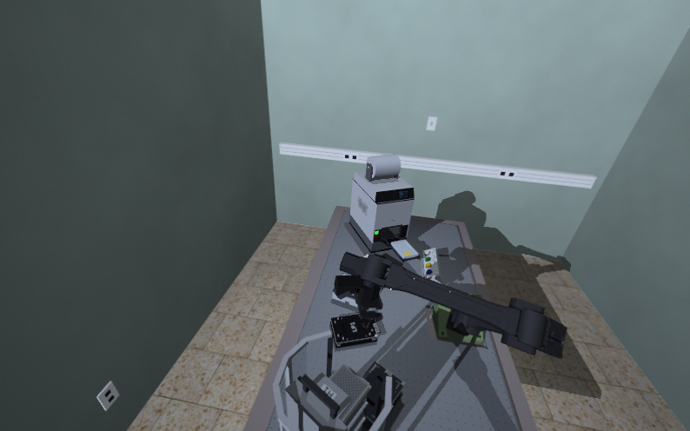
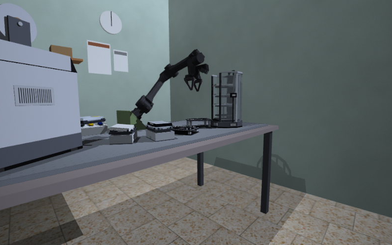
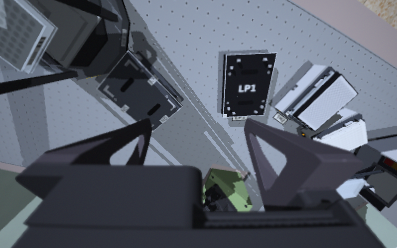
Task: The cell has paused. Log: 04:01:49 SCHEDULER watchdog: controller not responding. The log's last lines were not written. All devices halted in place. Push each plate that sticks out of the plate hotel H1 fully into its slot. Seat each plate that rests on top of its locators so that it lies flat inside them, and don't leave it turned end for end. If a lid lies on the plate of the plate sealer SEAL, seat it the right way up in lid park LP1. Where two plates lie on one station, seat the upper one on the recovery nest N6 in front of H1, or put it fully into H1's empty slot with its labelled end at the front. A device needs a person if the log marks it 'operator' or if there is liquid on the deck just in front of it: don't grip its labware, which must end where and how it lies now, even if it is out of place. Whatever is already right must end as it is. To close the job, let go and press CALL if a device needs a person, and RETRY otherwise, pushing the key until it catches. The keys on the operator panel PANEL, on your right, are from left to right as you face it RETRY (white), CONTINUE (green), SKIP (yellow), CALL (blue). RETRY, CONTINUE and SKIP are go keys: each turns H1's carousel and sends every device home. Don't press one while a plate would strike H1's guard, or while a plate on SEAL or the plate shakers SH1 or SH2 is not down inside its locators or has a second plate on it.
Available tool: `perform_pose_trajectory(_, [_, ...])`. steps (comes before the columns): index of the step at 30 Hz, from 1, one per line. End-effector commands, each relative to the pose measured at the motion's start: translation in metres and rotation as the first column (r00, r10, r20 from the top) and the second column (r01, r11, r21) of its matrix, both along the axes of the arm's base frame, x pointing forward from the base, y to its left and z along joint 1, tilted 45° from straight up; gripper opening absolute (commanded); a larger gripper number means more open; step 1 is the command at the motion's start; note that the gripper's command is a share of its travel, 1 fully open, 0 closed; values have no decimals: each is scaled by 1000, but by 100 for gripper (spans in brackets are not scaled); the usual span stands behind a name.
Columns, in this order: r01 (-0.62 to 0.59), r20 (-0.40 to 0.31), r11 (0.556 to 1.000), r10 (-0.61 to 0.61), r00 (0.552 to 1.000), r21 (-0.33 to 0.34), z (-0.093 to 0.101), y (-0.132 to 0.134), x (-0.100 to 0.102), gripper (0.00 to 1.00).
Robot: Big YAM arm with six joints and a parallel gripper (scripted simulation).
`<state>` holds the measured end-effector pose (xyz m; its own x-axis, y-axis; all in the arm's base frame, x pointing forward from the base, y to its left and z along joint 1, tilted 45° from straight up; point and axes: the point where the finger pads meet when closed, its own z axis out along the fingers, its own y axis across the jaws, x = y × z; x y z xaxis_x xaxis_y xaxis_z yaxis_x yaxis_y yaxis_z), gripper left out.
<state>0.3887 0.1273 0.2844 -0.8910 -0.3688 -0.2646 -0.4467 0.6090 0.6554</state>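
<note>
My gripper (image 2: 193, 84) (image 3: 198, 123) is open and empty. It hangs high over the deck and points down, left of the plate hotel H1 (image 2: 226, 100) (image 1: 332, 399). In the wrist view the black lid park LP1 (image 3: 248, 85) (image 1: 356, 333) lies bare below the fingers, and the black nest N6 (image 3: 140, 92) (image 2: 196, 120) lies left of it, also bare. A pale plate (image 3: 13, 30) (image 1: 347, 384) shows in H1. Two shakers (image 3: 323, 95) (image 3: 345, 134) (image 2: 123, 132) (image 2: 160, 129) each carry white labware. A white piece with a yellow patch (image 1: 404, 248) lies on the tray of the sealer SEAL (image 1: 380, 208).
The operator panel (image 1: 428, 261) (image 2: 94, 123) with its coloured keys stands beside the sealer's tray. The arm's green base (image 1: 444, 323) (image 3: 225, 192) sits at the right side of the table. My arm hides the shakers in the top view.
</note>
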Motion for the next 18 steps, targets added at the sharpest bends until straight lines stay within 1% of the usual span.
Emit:
perform_pose_trajectory(1, [-224,59,974,225,973,-13,9,11,12,100])
perform_pose_trajectory(4, [-220,59,975,221,974,-14,2,5,19,100])
perform_pose_trajectory(5, [-197,59,980,197,979,-14,0,-7,25,100])
perform_pose_trajectory(7, [-189,59,982,190,980,-13,-4,-13,30,100])
perform_pose_trajectory(9, [-142,13,990,143,990,-17,-8,-17,33,100])
perform_pose_trajectory(10, [-104,-25,994,103,994,-22,-11,-19,35,100])
perform_pose_trajectory(12, [-57,-71,998,55,996,-31,-15,-23,38,100])
perform_pose_trajectory(14, [-57,-71,998,55,996,-31,-15,-23,38,100])
perform_pose_trajectory(18, [36,-160,998,-44,986,-53,-25,-31,43,100])
